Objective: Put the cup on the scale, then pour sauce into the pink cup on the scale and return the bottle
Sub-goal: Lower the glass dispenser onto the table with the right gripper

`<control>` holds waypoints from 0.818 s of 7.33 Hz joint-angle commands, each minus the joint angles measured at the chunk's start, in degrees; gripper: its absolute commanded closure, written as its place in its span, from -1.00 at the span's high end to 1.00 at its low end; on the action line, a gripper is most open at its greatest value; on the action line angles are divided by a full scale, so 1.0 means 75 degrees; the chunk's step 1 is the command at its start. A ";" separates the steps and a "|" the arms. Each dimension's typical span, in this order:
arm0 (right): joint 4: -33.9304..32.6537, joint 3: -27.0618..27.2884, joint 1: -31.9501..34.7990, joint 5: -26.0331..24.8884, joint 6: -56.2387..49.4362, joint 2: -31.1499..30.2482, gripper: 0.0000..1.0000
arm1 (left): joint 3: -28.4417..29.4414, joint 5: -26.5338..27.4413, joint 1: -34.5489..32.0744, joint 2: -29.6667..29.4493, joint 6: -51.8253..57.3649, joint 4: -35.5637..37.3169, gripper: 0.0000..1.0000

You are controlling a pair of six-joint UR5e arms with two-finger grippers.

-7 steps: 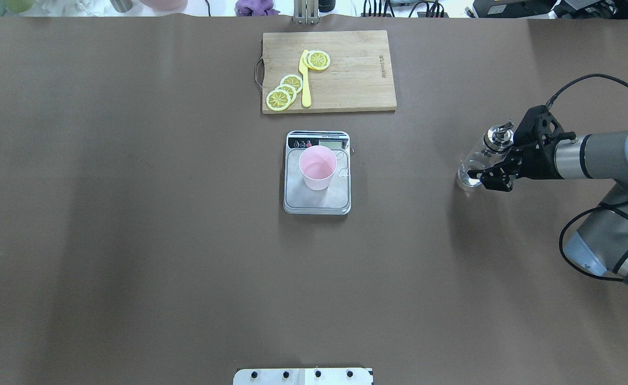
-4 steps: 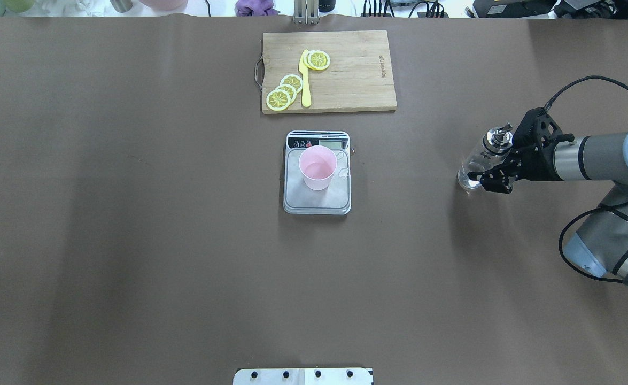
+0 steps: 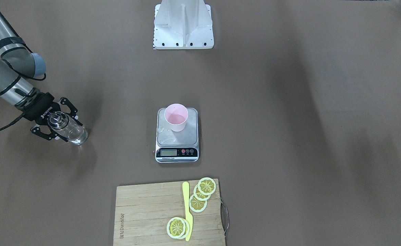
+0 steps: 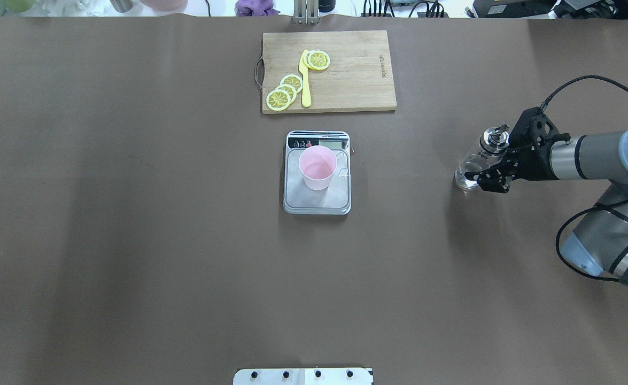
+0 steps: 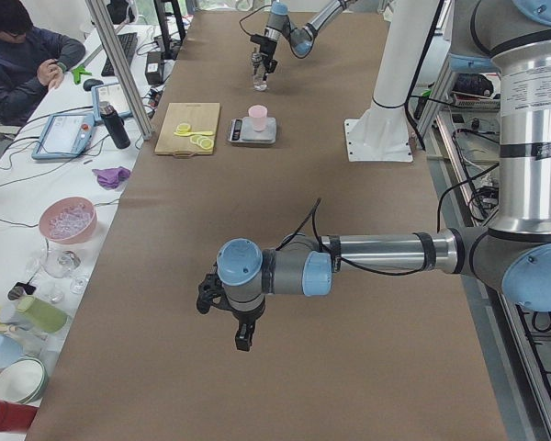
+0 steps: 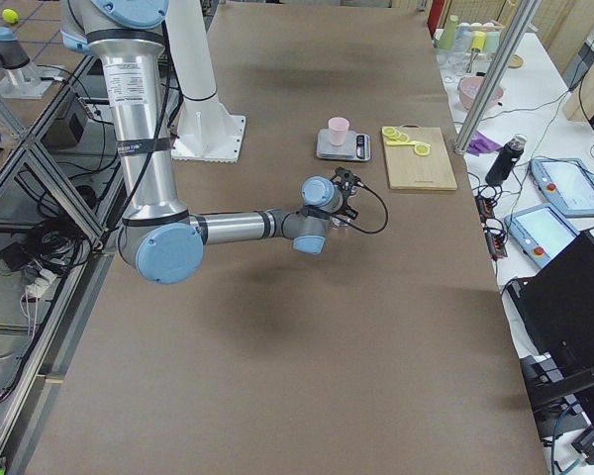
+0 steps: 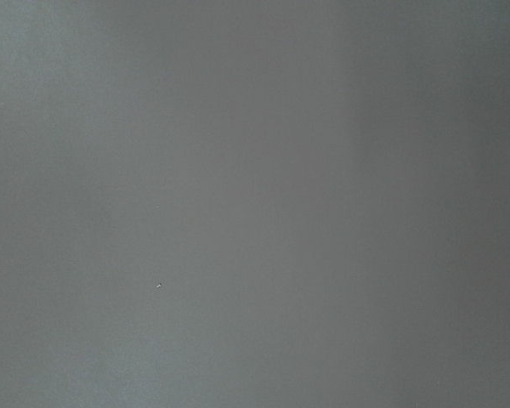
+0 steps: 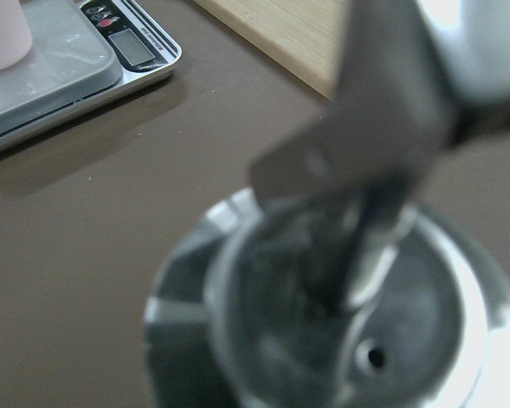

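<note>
The pink cup stands upright on the scale at the table's middle; it also shows in the front view. The clear glass bottle with its silver pourer cap stands far to the right of the scale, its base on or just above the table. My right gripper is shut on the bottle from the side. The right wrist view shows the cap close up and blurred. My left gripper shows only in the left side view, and it is open.
A wooden cutting board with lemon slices and a yellow knife lies beyond the scale. A little clear liquid lies on the scale's platform. The robot's white base stands at the near edge.
My right gripper and the bottle have shifted slightly to the left. The cup and scale have not moved.
</note>
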 commanded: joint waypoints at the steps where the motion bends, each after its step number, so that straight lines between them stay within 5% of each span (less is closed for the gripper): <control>1: -0.0029 0.0010 -0.0004 -0.0009 0.0019 0.0044 0.99 | -0.0008 0.0000 0.0000 -0.0001 -0.0006 0.0012 0.97; 6: 0.0040 0.0092 0.0020 0.0085 0.0042 -0.0073 0.99 | -0.0008 0.0000 0.0000 -0.0001 0.0006 0.0000 0.97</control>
